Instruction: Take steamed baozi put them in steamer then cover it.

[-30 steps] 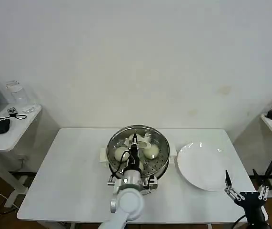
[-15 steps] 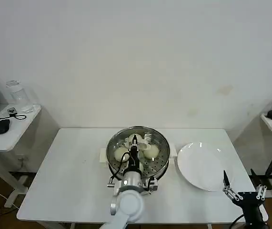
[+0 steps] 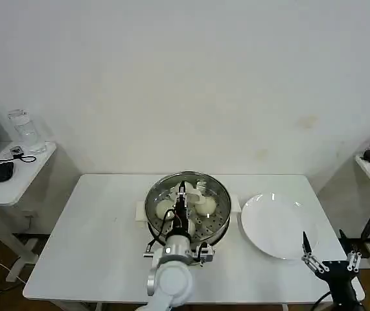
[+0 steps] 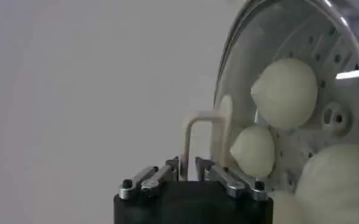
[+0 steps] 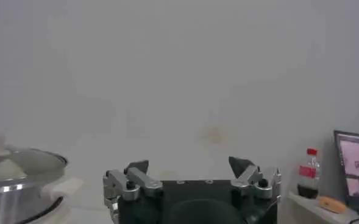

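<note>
Jaws grip cover (image 4: 199, 143); three baozi (image 4: 286, 91) beneath.

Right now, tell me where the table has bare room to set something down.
Widest free patch: the table's left part, from its left edge to the steamer. A bare strip runs behind the steamer and white plate. Crowded: the middle, where the left gripper grips the cover's handle, and the plate's corner by the right gripper.

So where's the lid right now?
In the head view, the lid sits on the steamer mid-table, left of the plate, with the left tool pinching its handle.
</note>
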### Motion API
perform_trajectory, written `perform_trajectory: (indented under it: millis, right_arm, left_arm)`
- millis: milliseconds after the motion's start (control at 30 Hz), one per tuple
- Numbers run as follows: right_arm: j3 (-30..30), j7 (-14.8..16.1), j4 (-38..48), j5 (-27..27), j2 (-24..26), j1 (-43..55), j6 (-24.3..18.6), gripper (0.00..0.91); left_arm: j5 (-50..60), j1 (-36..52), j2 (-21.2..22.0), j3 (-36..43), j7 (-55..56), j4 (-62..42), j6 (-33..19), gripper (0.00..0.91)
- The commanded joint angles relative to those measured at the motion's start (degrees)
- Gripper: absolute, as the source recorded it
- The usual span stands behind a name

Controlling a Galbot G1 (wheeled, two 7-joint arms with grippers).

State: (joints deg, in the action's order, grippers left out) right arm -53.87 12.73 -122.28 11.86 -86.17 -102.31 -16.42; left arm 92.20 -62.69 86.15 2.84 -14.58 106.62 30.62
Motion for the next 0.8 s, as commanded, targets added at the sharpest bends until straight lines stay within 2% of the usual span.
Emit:
perform_trajectory:
  millis: [33, 267, 467, 567, 667, 700, 733, 767, 800]
  right_arm:
    - [0.0, 0.0, 0.1, 0.0, 0.0, -0.1, -0.1, 0.907]
    - [0.0, 0.0, 0.6, 0.1, 0.4, -0.3, -0.5, 0.907]
    - [0.0, -0.1, 1.3, 1.0, 1.9, -0.6, -0.7, 0.907]
    - [0.6, -0.2, 1.2, 1.0, 1.8, -0.5, 0.0, 0.907]
    - [2.1, -0.4, 0.2, 1.4, 2.3, -1.7, 2.1, 0.907]
    - [2.2, -0.4, 0.0, 1.3, 2.3, -1.7, 2.2, 0.907]
    - [2.8, -0.9, -0.9, 1.4, 2.9, -2.8, 3.2, 0.907]
    - [3.4, -1.0, -1.5, 1.9, 3.5, -3.1, 4.0, 0.907]
    - [3.6, -1.0, -1.9, 2.1, 3.6, -3.8, 4.4, 0.907]
  left_arm:
    - [-4.9, -1.9, -5.0, 0.2, 0.0, 7.3, 0.1, 0.907]
    - [-14.3, -5.5, -12.8, -0.9, 1.3, 16.5, -0.8, 0.907]
    - [-32.1, -11.6, -18.1, -5.3, 7.4, 24.8, -3.9, 0.907]
    - [-51.0, -15.6, -19.5, -10.0, 15.9, 25.8, -9.9, 0.907]
    - [-70.9, -21.7, -18.9, -19.1, 23.7, 24.2, -22.6, 0.907]
    - [-75.2, -22.7, -18.6, -22.0, 24.2, 23.3, -25.0, 0.907]
    - [-82.9, -24.4, -18.1, -26.8, 24.8, 21.7, -30.0, 0.907]
    - [-88.4, -25.4, -17.8, -30.3, 25.1, 20.0, -32.8, 0.907]
    - [-92.2, -26.0, -17.5, -31.3, 25.2, 19.7, -33.6, 0.907]
